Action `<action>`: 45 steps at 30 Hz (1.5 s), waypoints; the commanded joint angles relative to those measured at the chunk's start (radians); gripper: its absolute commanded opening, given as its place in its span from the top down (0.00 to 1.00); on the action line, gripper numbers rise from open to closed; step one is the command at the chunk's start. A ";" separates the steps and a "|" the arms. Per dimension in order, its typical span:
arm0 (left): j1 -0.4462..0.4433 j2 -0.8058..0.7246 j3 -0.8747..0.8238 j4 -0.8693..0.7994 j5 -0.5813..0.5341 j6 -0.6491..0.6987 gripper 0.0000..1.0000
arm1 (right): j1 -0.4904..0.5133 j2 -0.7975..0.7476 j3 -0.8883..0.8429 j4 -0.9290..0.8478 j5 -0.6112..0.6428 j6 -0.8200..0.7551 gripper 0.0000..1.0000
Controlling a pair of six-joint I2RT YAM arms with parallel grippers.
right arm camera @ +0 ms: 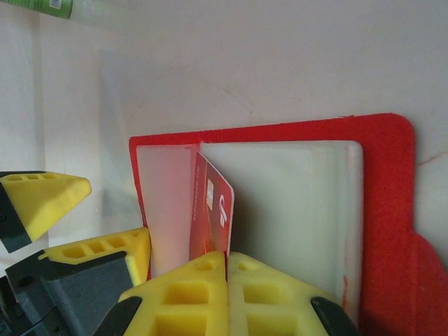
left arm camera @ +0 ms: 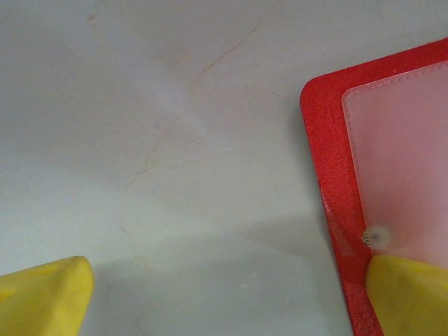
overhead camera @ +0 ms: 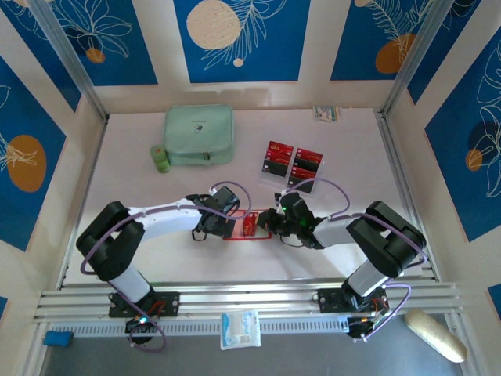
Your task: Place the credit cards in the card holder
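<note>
My right pincer (right arm camera: 225, 264) is clenched on a thin red credit card (right arm camera: 212, 210). The card stands on edge among the pale clear sleeves of the flat red card holder (right arm camera: 383, 210), which lies open on the white surface (left arm camera: 175, 140) between the arms. My left pincer (left arm camera: 224, 301) is released wide, with one yellow finger (left arm camera: 409, 294) touching the holder's red border. Other black-and-red cards (overhead camera: 291, 163) lie farther back, near a mint-green zip case (overhead camera: 200, 135).

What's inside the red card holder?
In the card holder: pale clear sleeves and one red card standing between them, pinched by the right pincer. The pincer covers the card's lower end, so how deep it sits is hidden.
</note>
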 commanded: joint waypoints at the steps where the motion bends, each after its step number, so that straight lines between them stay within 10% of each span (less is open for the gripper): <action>1: -0.007 0.021 -0.018 0.000 -0.003 -0.008 0.00 | -0.013 0.030 0.008 -0.035 -0.053 0.000 1.00; 17: -0.008 0.015 -0.019 0.006 -0.002 -0.009 0.00 | -0.012 0.143 0.127 -0.129 -0.162 -0.044 1.00; 22: -0.005 -0.009 0.008 -0.016 -0.005 -0.002 0.00 | -0.023 0.102 0.163 -0.239 -0.193 -0.105 0.66; 26: 0.007 -0.050 0.031 -0.035 0.001 0.001 0.00 | -0.031 0.001 0.214 -0.435 -0.157 -0.195 0.58; 45: 0.075 -0.072 -0.057 0.018 0.018 -0.008 0.00 | 0.020 0.090 0.415 -0.638 -0.101 -0.304 0.89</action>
